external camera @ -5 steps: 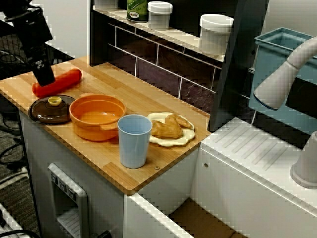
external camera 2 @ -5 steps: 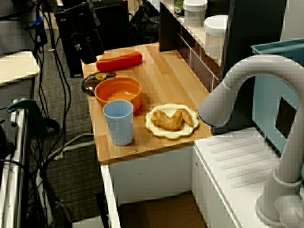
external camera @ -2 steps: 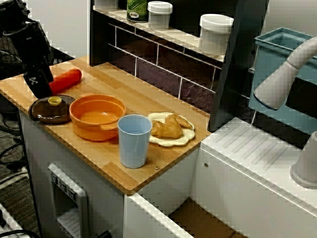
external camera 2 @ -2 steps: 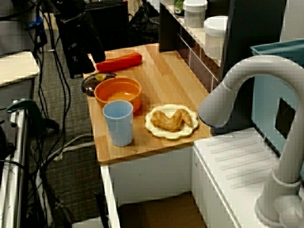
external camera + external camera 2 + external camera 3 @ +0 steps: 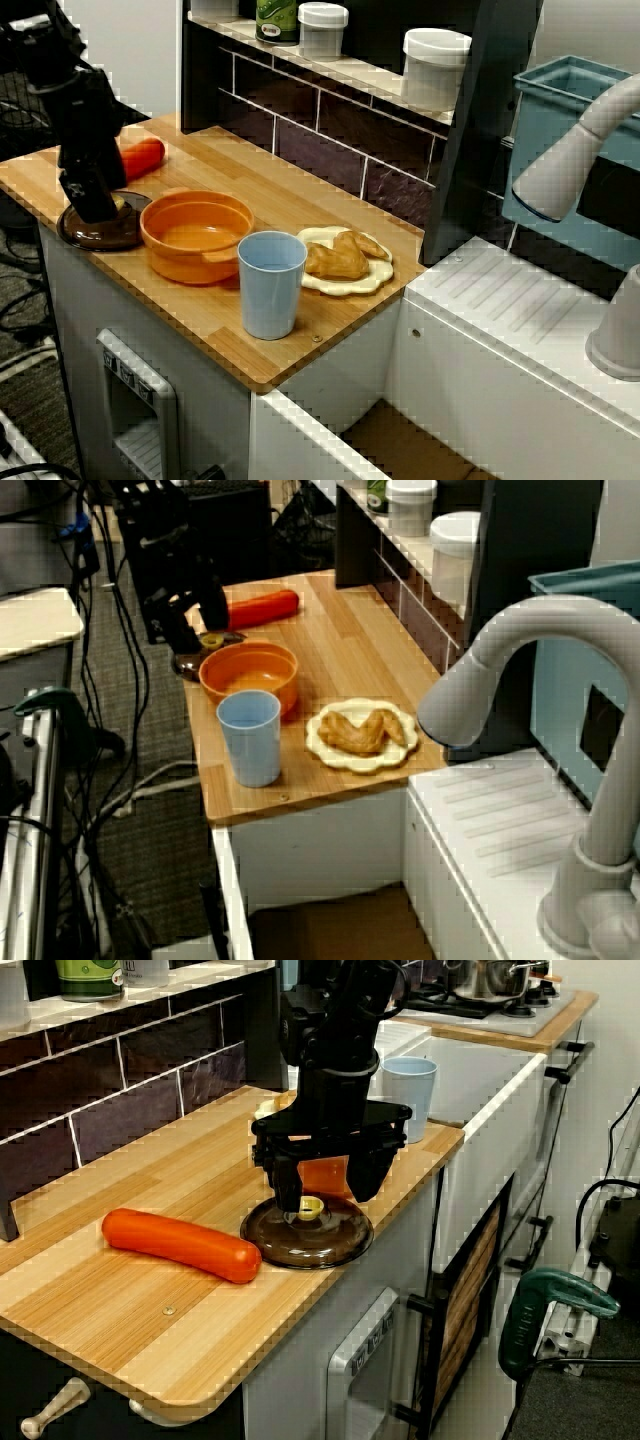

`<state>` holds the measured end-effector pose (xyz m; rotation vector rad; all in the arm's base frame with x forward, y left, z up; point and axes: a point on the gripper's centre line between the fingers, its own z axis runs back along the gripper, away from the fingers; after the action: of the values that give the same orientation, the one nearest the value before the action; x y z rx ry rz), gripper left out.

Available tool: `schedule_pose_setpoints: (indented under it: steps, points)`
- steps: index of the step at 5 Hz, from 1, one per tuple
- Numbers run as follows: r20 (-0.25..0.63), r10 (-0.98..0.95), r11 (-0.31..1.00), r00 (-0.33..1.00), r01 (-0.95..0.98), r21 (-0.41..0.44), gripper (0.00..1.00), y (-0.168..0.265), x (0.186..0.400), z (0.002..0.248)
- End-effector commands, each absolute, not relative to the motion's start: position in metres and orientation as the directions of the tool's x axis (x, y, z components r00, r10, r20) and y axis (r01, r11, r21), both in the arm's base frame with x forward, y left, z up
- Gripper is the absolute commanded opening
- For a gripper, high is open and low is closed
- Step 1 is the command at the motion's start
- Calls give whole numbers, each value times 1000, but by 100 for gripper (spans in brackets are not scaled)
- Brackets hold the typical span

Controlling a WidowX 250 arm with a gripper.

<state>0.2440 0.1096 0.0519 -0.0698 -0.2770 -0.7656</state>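
My black gripper [image 5: 322, 1195] hangs low over a dark brown pot lid [image 5: 310, 1242] at the counter's near-left corner. It is open, and its fingers [image 5: 285, 1185] stand on either side of the lid's yellow knob [image 5: 310, 1207] without closing on it. In the front view the gripper [image 5: 98, 210] covers the back of the lid [image 5: 110, 236]. In the view from the sink end the gripper [image 5: 200, 635] stands over the lid [image 5: 188, 664]. A red sausage [image 5: 180, 1243] lies just beside the lid. An orange pot [image 5: 195, 235] sits right next to the lid on the other side.
A light blue cup [image 5: 271, 283] stands near the counter's front edge. Beside it a cream plate [image 5: 345, 262] holds browned food. Jars [image 5: 435, 65] stand on the shelf behind. A white sink with a faucet [image 5: 480, 670] adjoins the wooden counter [image 5: 260, 190].
The gripper has moved from beside the red sausage toward the front edge and come down over the brown lid. The objects have not moved.
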Motion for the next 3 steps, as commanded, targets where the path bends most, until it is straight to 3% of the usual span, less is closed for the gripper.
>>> schedule_pose_setpoints:
  steps: [1, 3]
  points:
    - [239, -734, 670, 636, 734, 108, 100, 108, 256, 50]
    - [206, -741, 669, 639, 730, 143, 100, 108, 255, 38]
